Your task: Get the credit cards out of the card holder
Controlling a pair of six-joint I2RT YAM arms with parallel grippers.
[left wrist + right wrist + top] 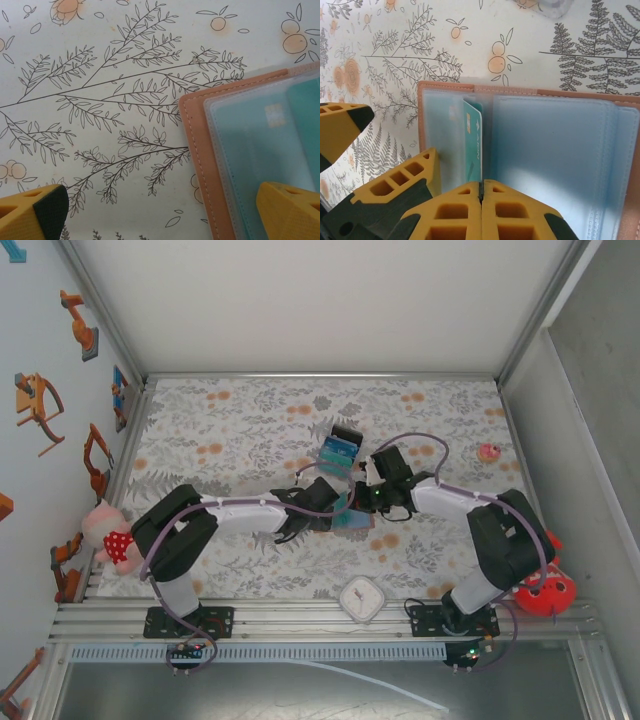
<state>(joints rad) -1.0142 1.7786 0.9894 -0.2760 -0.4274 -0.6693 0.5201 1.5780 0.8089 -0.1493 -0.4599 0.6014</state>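
Card holder (555,150) lies flat and wide open right under the right gripper (481,192), terracotta rim on the floral cloth (100,125), pale blue-grey clear sleeves facing up. In a sleeve on its left half sits a teal card (474,135), running straight down to the seam where the two yellow fingertips meet. Just beside that, one finger (400,185) of the left gripper (160,215) sits over the holder's left edge, and the other finger hangs well off it, above bare cloth. From the left wrist, the holder's stitched corner pokes in from the right, with teal showing through the plastic.

Moving out now: just beyond the two wrists, loose credit cards (337,452) lie in a small overlapping bunch, teal and light blue, with a black card (347,432) at the far end. Back toward the rail, a white square object (360,598) rests between the arm bases. Well off to the right, a small pink toy (489,452) sits on the cloth. Out at the table's sides are a red plush (545,592) on the right and a pink-and-red doll (112,537) on the left.

And the tools: the right gripper's fingers are pressed tight together, with no gap showing. The teal card's end meets them, but whether they pinch the card or just the sleeve I can't tell. The left gripper is spread wide and holds nothing. One of its tips is over the holder, and whether it touches is hard to say.
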